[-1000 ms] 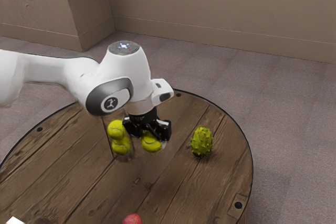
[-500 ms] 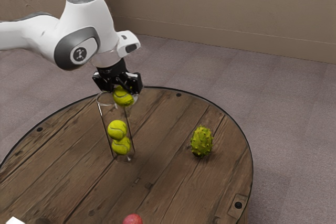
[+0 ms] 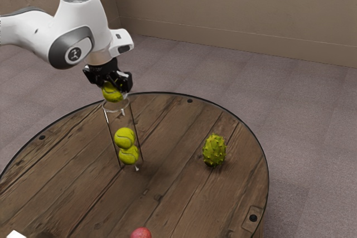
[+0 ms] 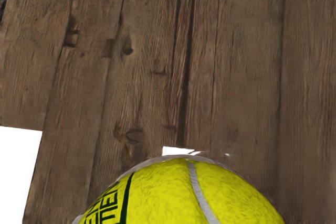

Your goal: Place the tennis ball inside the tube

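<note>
Our gripper (image 3: 113, 86) has its fingers spread to about a ball's width, clasping the tennis ball (image 3: 112, 92) from two sides. The ball sits between the fingertips, just above the mouth of the clear tube (image 3: 118, 120). We judge the step in hand to be lining up for the drop; next we need to centre over the opening, lower a little and let go. The ball seems very near the rim, though we can't quite tell whether they touch; an off-centre release could catch there or tip the tube.

Our hand is high over the table (image 3: 173, 193), palm down with a slight tilt, the arm (image 3: 25, 26) reaching in from the exterior view's left. Well below the gripper, two more balls (image 3: 127, 146) sit stacked inside the tube. Farther from it, off to the exterior view's right, stands a spiky green fruit (image 3: 214, 150).
</note>
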